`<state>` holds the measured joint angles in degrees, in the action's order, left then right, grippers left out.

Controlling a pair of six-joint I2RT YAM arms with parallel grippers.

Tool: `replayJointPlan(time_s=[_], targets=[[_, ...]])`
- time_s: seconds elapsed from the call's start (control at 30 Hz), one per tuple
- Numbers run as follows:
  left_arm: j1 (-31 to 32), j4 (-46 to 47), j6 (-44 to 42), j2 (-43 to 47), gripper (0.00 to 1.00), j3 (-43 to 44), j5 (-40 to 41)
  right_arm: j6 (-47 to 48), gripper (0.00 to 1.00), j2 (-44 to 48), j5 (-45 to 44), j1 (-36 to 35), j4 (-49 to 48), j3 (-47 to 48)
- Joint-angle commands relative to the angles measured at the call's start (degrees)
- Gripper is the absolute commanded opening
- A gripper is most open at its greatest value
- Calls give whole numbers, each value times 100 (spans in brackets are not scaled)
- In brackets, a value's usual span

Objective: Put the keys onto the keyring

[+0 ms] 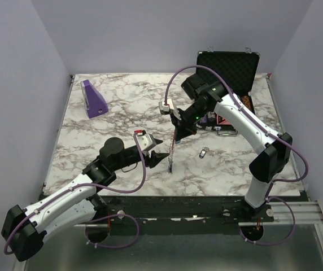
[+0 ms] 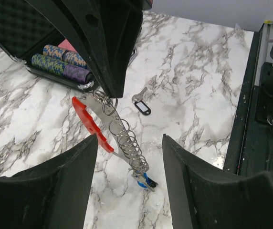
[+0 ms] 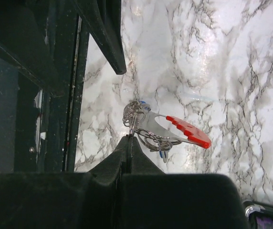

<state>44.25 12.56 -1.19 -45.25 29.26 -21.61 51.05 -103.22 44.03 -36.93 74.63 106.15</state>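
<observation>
There, right gripper [image 3: 129, 139] clamps the dangling keyring [image 2: 122, 136], light, swingy; left gripper [image 2: 130, 143] gapes empty. Take its stiff red clip [image 2: 91, 121].

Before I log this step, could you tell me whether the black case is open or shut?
Open: the black case has its lid standing upright, and poker chips show inside.

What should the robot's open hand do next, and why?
Probably the left gripper should close on the red clip of the dangling keyring: its jaws are open and empty, while the right gripper holds the keyring up.
</observation>
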Motion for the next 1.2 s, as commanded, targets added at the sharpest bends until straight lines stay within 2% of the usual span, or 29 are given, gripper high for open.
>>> replayJointPlan(time_s=[0.0, 0.37, 0.7, 0.9, 1.1, 1.13, 1.17], targets=[[-13, 176, -329, -290, 62, 212, 42, 2, 1, -23, -352, -69, 667, 240], [-13, 774, -628, -915, 56, 361, 69, 54, 1, -32, 53, -87, 667, 99], [-30, 871, -892, -1275, 35, 555, -309, 81, 1, -23, 229, -95, 667, 55], [-39, 889, -856, -1398, 33, 607, -397, 125, 1, -5, 273, -95, 667, 11], [-39, 713, -927, -1451, 12, 669, -494, 133, 1, 21, 281, -104, 667, 2], [-39, 678, -944, -1451, 3, 687, -520, 134, 1, 21, 281, -104, 667, 2], [-39, 617, -979, -1442, 0, 695, -538, 125, 1, 21, 281, -104, 676, 2]])
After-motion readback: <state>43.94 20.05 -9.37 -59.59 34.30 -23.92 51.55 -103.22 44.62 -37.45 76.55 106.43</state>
